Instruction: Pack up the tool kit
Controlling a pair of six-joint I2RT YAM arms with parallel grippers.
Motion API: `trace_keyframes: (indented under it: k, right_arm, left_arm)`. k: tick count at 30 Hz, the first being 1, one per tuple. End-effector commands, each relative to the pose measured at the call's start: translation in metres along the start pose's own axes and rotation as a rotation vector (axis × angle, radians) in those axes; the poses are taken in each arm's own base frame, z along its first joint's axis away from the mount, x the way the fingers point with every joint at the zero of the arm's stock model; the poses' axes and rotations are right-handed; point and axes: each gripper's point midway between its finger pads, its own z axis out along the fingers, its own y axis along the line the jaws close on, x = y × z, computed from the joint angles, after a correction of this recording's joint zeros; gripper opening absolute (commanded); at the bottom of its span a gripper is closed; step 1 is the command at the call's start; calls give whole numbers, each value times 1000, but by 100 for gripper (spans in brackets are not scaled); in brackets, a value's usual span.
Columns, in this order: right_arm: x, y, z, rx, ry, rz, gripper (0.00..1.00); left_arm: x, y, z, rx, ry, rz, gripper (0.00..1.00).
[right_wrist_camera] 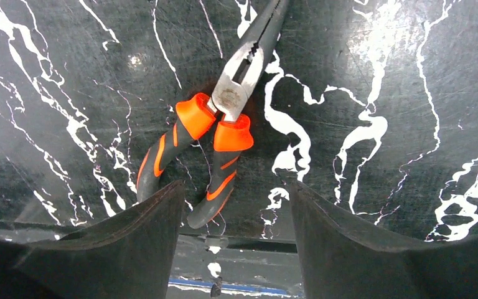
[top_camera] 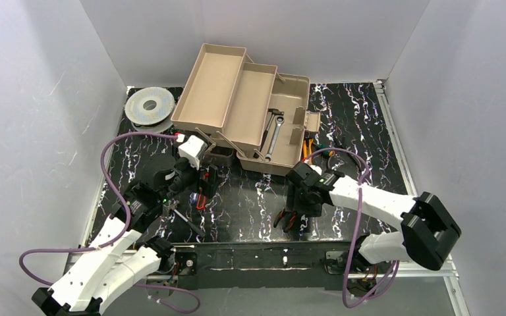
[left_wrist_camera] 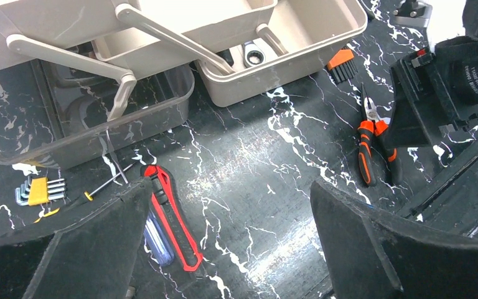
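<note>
The right hand hangs low over the surface with its fingers parted and nothing clamped. The orange pliers lie flat under it. Their two handles reach back into the gap between the fingers, one running right up to a fingertip, though I cannot tell whether it touches. The steel nose points away ahead of the hand. Beyond that hand stands the tan toolbox, its trays swung open and a wrench lying in its base. The left hand is spread wide and holds nothing. A red utility knife lies just beside one of its fingers, and a translucent bin lies ahead of it.
</note>
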Motion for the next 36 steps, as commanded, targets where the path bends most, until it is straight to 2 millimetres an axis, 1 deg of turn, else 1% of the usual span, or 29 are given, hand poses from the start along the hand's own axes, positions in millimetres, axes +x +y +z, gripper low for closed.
trace_keyframes:
  k: [1,5,9,10,11,14,16,21,23,25,28,29,30,32,34,36]
  right_arm:
    - [-12,4,-4,78,-46,7,69]
    - [-14,0,3,141,-48,-6,65]
    - [-12,0,13,159,-31,-14,62]
    - [-11,-1,16,168,-23,-17,59]
    - [-9,-2,19,173,-16,-19,56]
    - [-8,-2,22,178,-11,-25,31]
    - [-8,-1,22,165,-12,-27,2]
    - [-9,-8,13,141,-64,17,1]
    - [-12,-14,5,135,-106,43,1]
    - [-19,-18,-7,125,-161,64,1]
    - [-32,-22,-28,77,-264,93,1]
    - [-39,-21,-38,46,-311,105,1]
    - [-45,-22,-44,36,-351,102,1]
    - [-64,-17,-63,-19,-456,78,1]
    - [-87,-6,-88,-88,-582,35,1]
    - [-112,10,-114,-143,-701,-21,1]
  left_arm:
    - [-9,-2,-4,12,-24,13,99]
    - [-10,0,-5,3,-27,16,99]
    - [-10,2,-6,-8,-29,19,100]
    - [-10,2,-6,-9,-26,18,100]
    - [-10,2,-6,-10,-26,18,100]
    - [-10,2,-6,-13,-27,18,100]
    - [-9,3,-5,-13,-23,18,100]
    - [-9,3,-5,-16,-20,18,100]
    - [-9,3,-4,-17,-19,18,100]
    - [-9,3,-4,-17,-20,18,100]
    - [-9,3,-5,-18,-22,19,99]
    - [-9,4,-4,-18,-21,17,99]
    - [-9,4,-4,-20,-22,17,99]
    - [-11,4,-5,-19,-26,18,100]
    - [-10,4,-4,-19,-26,18,99]
    - [-10,4,-4,-18,-26,18,99]
